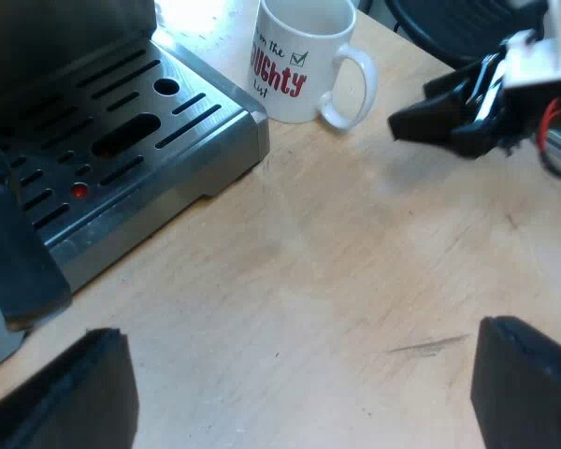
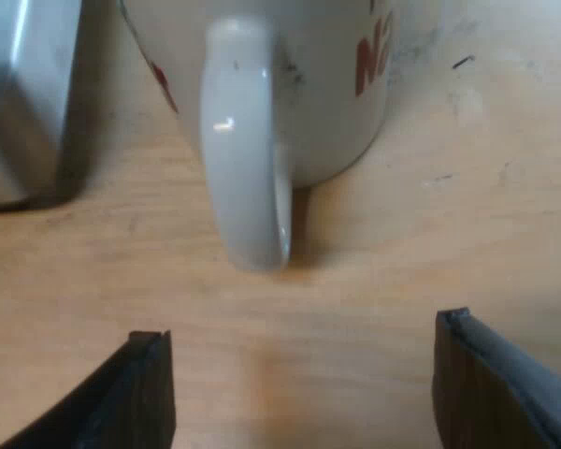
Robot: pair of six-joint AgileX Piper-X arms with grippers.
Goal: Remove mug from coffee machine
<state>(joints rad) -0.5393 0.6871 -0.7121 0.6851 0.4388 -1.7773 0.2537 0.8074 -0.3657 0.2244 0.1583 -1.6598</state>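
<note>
A white mug [image 1: 299, 61] with red lettering stands upright on the wooden table beside the espresso machine's metal drip tray [image 1: 122, 140], off the tray. My right gripper [image 1: 421, 120] hovers close to the mug's handle [image 1: 351, 89]. Seen from the right wrist, the mug [image 2: 299, 84] is near, its handle [image 2: 248, 150] pointing toward my right gripper [image 2: 304, 388], which is open with nothing between its fingers. My left gripper [image 1: 304, 393] is open over bare table, a short way from the drip tray.
The slotted drip tray has a red dot [image 1: 79, 191] among its slots. A dark part of the machine [image 1: 14, 262] hangs over the tray's near end. The tray's corner [image 2: 23, 103] sits close beside the mug. A dark round object [image 1: 449, 28] lies beyond the table's edge.
</note>
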